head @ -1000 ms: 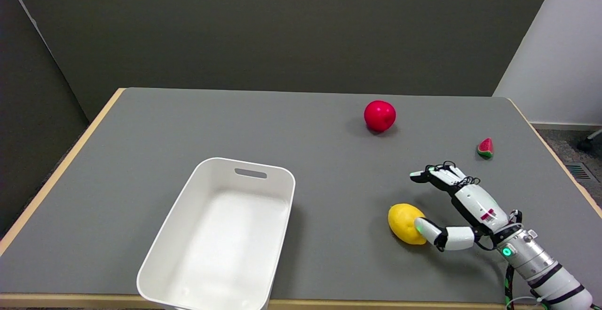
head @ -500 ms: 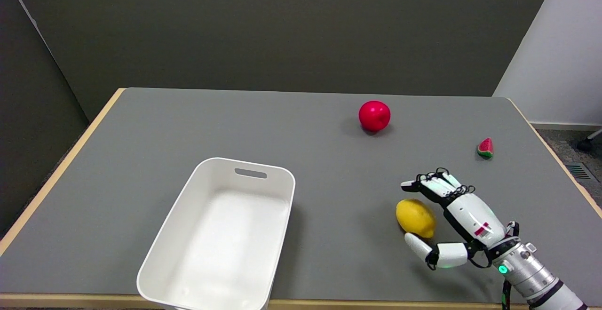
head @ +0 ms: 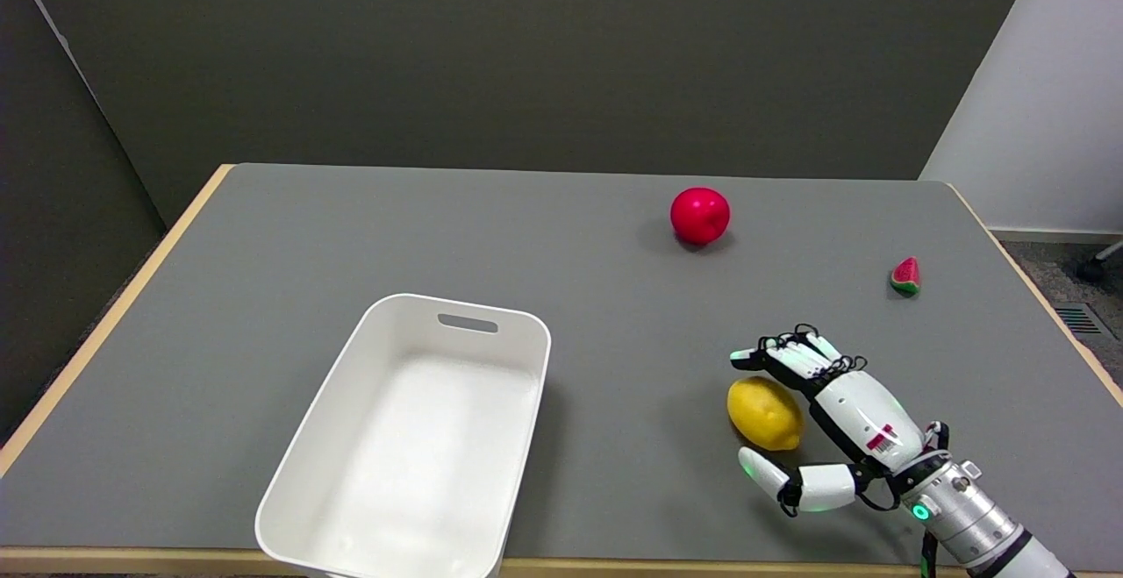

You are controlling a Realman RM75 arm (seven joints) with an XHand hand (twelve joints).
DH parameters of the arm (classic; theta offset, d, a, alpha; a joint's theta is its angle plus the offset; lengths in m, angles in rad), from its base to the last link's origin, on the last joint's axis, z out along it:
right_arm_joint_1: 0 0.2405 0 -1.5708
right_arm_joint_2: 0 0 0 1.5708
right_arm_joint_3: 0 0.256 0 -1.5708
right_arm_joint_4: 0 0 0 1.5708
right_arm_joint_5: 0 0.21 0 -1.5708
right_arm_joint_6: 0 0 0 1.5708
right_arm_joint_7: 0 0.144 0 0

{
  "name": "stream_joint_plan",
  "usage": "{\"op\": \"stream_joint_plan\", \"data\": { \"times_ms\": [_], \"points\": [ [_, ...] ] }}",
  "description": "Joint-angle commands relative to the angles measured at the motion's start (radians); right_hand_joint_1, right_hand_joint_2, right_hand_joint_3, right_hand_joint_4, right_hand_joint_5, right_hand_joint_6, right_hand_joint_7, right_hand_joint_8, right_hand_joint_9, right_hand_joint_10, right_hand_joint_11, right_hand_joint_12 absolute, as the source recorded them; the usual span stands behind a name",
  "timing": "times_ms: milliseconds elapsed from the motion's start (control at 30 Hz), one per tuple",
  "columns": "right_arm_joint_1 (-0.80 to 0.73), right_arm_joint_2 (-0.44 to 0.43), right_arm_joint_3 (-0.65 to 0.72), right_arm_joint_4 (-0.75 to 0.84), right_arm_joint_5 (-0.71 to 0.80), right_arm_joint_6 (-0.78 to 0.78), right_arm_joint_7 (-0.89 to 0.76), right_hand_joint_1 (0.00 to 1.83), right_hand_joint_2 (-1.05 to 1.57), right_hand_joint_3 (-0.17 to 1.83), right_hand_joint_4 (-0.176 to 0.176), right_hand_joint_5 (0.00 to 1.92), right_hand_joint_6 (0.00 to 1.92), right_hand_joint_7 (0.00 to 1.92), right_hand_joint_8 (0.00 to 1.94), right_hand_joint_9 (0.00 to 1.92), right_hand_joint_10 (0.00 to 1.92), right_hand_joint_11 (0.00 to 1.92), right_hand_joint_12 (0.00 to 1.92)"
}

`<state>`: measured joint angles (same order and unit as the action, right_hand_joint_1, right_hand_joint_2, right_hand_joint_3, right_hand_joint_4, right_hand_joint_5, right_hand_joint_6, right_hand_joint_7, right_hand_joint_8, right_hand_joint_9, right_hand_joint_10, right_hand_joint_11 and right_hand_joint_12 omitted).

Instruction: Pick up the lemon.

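The lemon [head: 764, 412] lies on the worktop [head: 561, 280] at its near right, cradled inside the wide-spread right hand [head: 820, 420], which holds nothing. Close fingers [head: 772, 355] and thumb evenly around its middle, since a lopsided squeeze would likely roll it away.

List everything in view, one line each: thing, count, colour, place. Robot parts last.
lemon: one, yellow, on the table's near right, between the hand's thumb and fingers, not lifted.
apple: one, red, far side of the table, right of centre.
watermelon slice: one, red with green rind, near the right edge.
bin: one, white, near edge, left of centre, nothing visible inside.
table: one, grey top with light wooden edge.
right hand: one, black and white, open around the lemon, fingers behind it and thumb in front; contact cannot be told.
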<state>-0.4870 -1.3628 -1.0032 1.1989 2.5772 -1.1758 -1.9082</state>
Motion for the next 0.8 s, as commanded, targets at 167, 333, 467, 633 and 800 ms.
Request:
{"op": "stream_joint_plan", "data": {
  "times_ms": [167,333,467,633,800],
  "points": [
    [0.087,0.055,-0.054,-0.059,0.001,0.034,0.025,0.49,0.63,0.86,-0.145,0.28,0.57,0.38,0.55,0.23,0.89,0.00,1.11],
    [0.098,0.062,-0.054,-0.073,0.001,0.046,0.025,0.59,0.63,0.86,-0.135,0.29,0.58,0.39,0.55,0.26,0.93,0.02,1.25],
    [0.108,0.070,-0.054,-0.108,0.000,0.049,0.026,0.60,0.63,0.87,-0.130,0.29,0.58,0.39,0.55,0.27,0.93,0.03,1.26],
    [0.113,0.073,-0.054,-0.143,0.000,0.041,0.039,0.60,0.63,0.87,-0.126,0.29,0.58,0.39,0.55,0.27,0.93,0.03,1.26],
    [0.105,0.069,-0.050,-0.148,0.000,0.038,0.039,0.60,0.63,0.87,-0.123,0.29,0.58,0.39,0.54,0.27,0.93,0.03,1.26]
  ]
}}
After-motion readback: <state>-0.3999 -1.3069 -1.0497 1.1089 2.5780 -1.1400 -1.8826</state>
